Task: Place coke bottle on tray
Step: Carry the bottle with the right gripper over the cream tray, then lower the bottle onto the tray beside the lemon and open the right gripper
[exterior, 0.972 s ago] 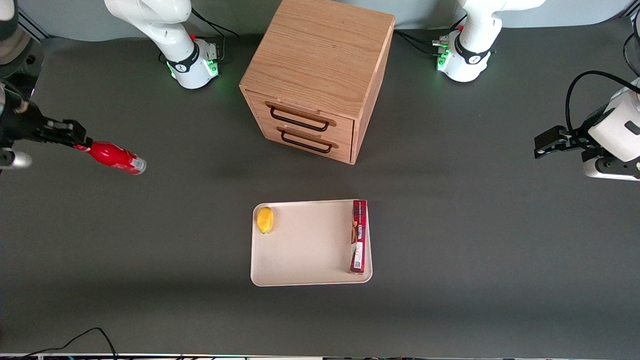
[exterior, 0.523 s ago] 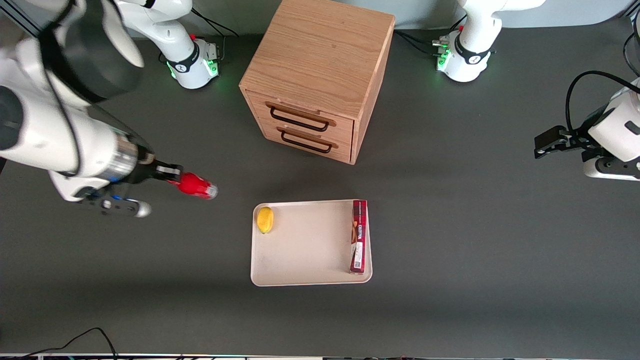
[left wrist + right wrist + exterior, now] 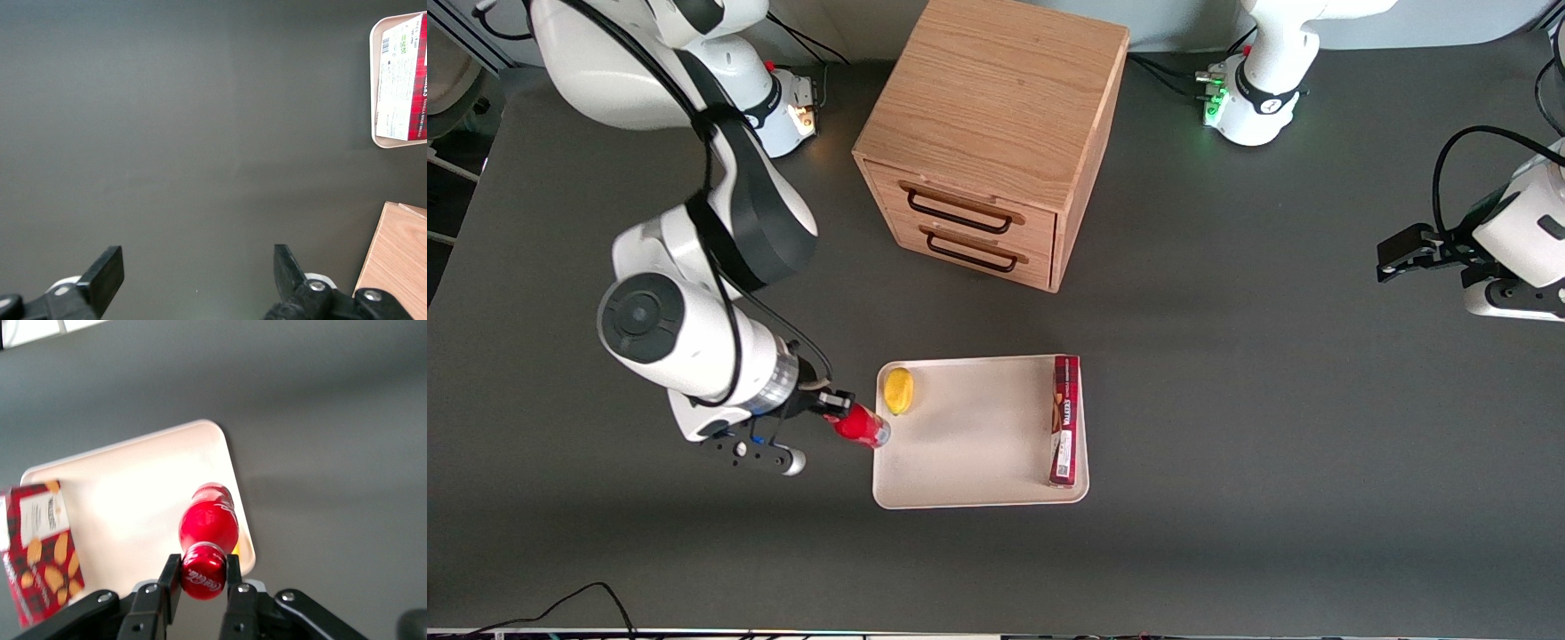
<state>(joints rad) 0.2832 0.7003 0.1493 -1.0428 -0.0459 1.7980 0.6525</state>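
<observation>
Pincer [image 3: 839, 408] carried coke bottle [image 3: 861, 427] to tray [image 3: 969, 444] edge, cap clamped.

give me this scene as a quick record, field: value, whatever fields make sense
gripper: gripper shut on the cap end of the coke bottle, above the tray's edge toward the working arm's end
coke bottle state: held in the air, base pointing down over the tray rim, not yet set down
tray: tray on the table, nearer the front camera than the wooden drawer cabinet
on tray: yellow lemon-like fruit in one corner; long red box along the edge toward the parked arm's end
free space: middle of the tray is bare
drawers: both shut
</observation>
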